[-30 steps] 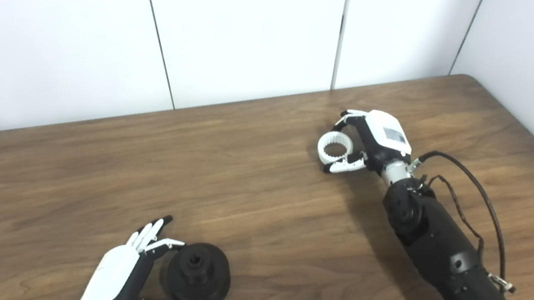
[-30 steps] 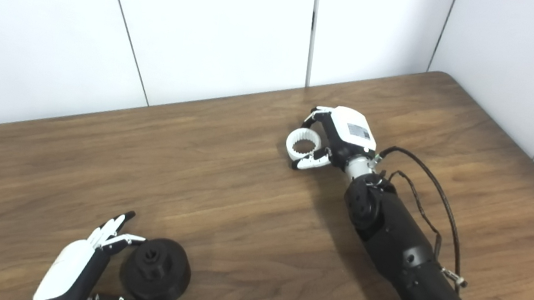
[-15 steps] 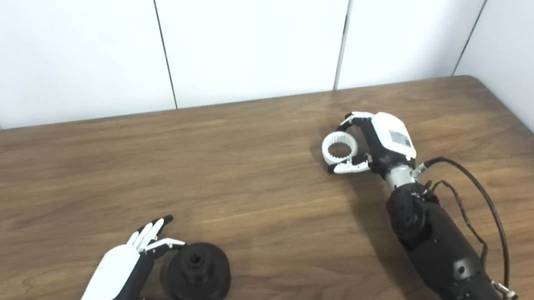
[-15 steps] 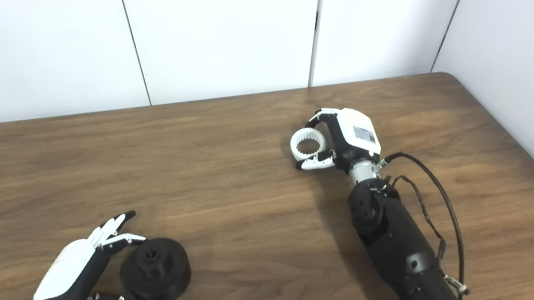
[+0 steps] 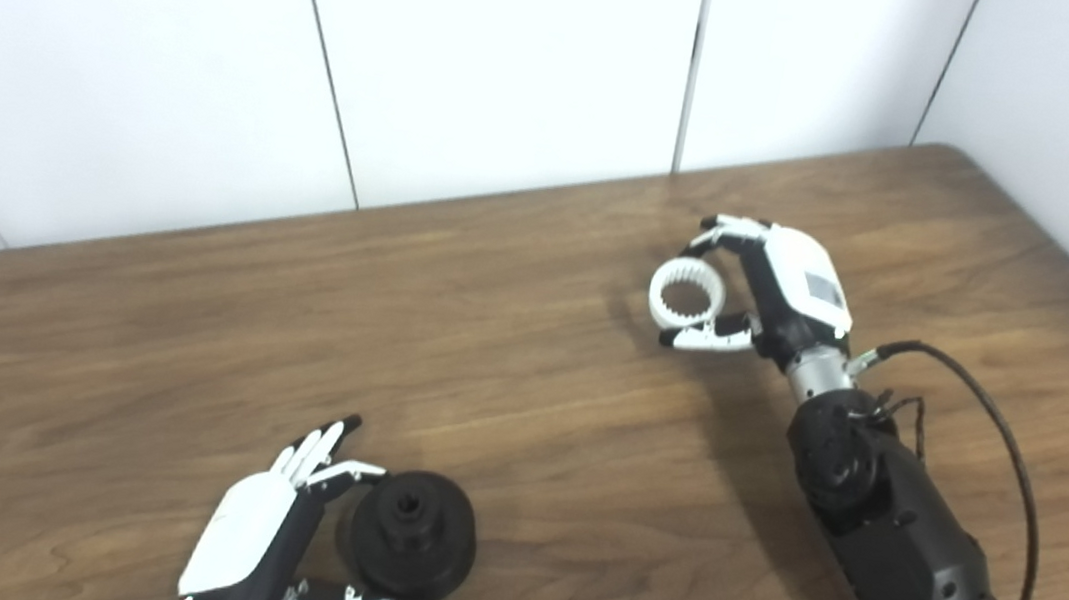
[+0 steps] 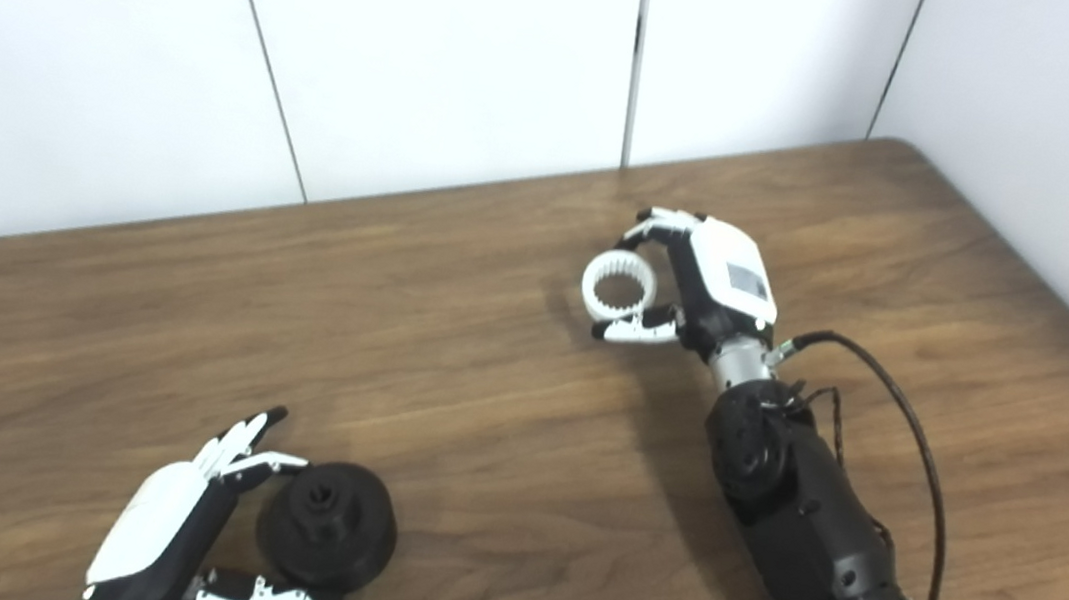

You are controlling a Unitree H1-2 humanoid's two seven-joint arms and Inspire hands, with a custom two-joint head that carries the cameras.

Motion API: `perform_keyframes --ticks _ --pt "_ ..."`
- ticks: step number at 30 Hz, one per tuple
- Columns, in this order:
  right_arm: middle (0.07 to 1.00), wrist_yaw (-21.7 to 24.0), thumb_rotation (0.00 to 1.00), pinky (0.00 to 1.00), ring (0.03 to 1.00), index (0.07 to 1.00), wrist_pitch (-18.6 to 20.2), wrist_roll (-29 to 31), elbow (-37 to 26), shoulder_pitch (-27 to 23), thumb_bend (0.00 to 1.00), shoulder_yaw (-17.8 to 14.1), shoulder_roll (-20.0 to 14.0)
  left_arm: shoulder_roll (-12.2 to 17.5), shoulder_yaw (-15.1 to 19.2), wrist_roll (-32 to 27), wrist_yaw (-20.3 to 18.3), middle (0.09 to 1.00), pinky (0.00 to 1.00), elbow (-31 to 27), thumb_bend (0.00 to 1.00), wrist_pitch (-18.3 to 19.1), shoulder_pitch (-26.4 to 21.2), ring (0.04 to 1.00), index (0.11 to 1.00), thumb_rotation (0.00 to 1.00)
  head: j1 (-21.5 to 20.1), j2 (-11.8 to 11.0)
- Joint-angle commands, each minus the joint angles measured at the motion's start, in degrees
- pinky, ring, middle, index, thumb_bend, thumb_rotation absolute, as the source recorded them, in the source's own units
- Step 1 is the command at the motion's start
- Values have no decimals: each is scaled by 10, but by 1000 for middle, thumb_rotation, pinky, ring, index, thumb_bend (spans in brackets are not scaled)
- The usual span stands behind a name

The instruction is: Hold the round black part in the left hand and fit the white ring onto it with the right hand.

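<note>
Ring [image 5: 686, 296] toothed inside, white, pinched by right hand [image 5: 777, 292] at about two o'clock of the table [image 5: 525, 380], fingers curled over its far rim and thumb under its near rim; seems raised a little off the wood, judging by the shadow beneath, though contact cannot be ruled out. Black part [image 5: 412, 533] sitting low at about seven o'clock, round with a stepped hub and a hole in the middle, resting on the table. Left hand [image 5: 266, 536] cupped round it from its nine o'clock side, fingers spread behind it and thumb reaching along its near edge at six o'clock; fingers apart, near or touching, not plainly clamped, so a firm hold cannot be told. Ring and part well apart, with bare wood between them. Done so far, by the look of it: ring gripped, part bracketed. Left to do: closing the left fingers firmly on the part and likely lifting or steadying it, carrying the ring across toward seven o'clock, levelling it over the hub, and pressing it down. Most of the task therefore ahead. Likely trouble at the fit: ring held by its rim with thumb and fingers in the way of seating, and teeth perhaps needing alignment with the hub.
</note>
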Motion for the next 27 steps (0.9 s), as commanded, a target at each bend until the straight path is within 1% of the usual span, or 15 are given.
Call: perform_keyframes --ticks 1,8,12,14,19,26,27 --pt "825 -8 138 926 868 485 -17 -2 -38 -11 518 -9 -2 -1 1 6 4 1000 1000 -15 899 0 -16 1000 646 351 3 2" --pt "824 12 136 855 869 484 -25 5 -127 13 519 -5 13 -8 -1 14 2 1000 1000 -17 894 8 -18 1000 646 349 27 9" --pt "820 33 137 821 867 484 -20 6 -173 26 520 -2 21 -13 -5 18 2 999 1000 -17 893 13 -22 1000 645 356 45 13" --pt "820 49 136 777 868 483 -22 15 -202 36 519 2 25 -18 -7 21 4 998 1000 -15 897 15 -23 1000 643 358 62 16" --pt "811 80 136 737 865 483 -25 24 -254 60 519 11 34 -28 -14 28 4 994 1000 -14 899 20 -27 1000 639 348 89 22" --pt "802 107 139 727 861 482 -40 28 -301 91 518 36 54 -37 -19 39 6 990 1000 -13 910 21 -30 1000 638 355 111 29" --pt "801 109 139 746 860 482 -41 29 -307 95 518 39 58 -38 -20 40 7 989 1000 -13 914 21 -31 1000 637 360 112 30"
